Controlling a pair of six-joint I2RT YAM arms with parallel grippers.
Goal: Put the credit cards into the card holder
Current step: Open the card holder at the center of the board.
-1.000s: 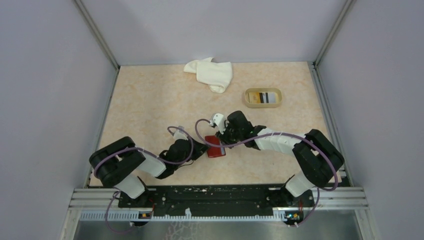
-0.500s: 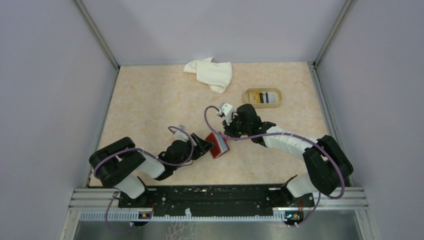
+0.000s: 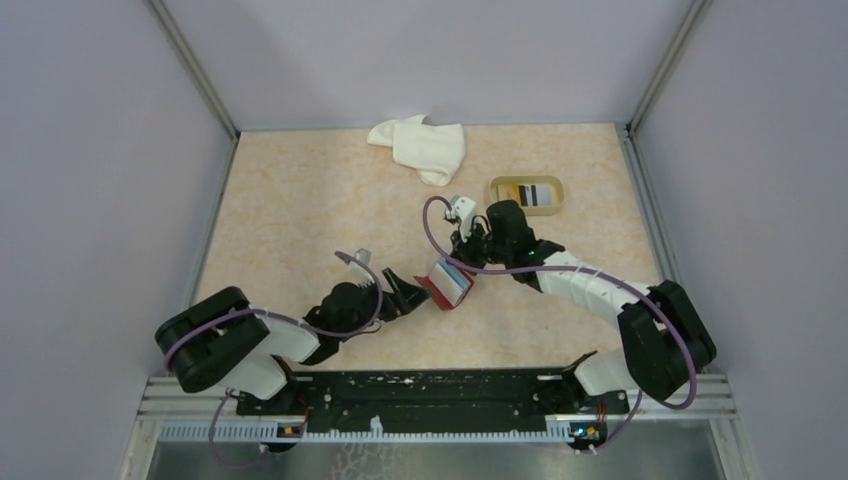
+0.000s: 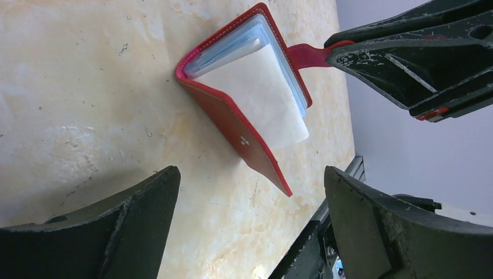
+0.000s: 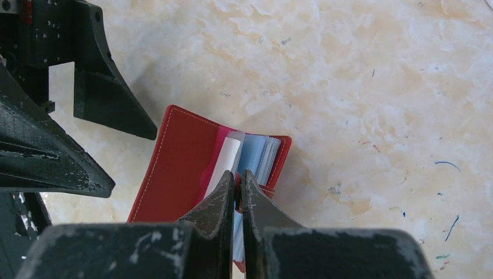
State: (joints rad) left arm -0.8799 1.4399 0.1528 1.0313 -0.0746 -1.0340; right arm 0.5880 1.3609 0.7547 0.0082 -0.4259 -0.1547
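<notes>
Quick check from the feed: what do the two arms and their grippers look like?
The left arm and right arm have black joints, white links and looping purple cables. Gripper fingers are black, wedge-shaped, scuffed.

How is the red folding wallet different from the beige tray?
The small red leather-like folding card holder stands open; the beige rounded-rectangle tray lies flat. The right end effector pinches the card holder's tab; nothing touches the tray. The card holder shows plastic sleeves; the tray holds cards. Both sit on the pale marbled table.

red card holder (image 3: 449, 286), half open, mid-table
</notes>
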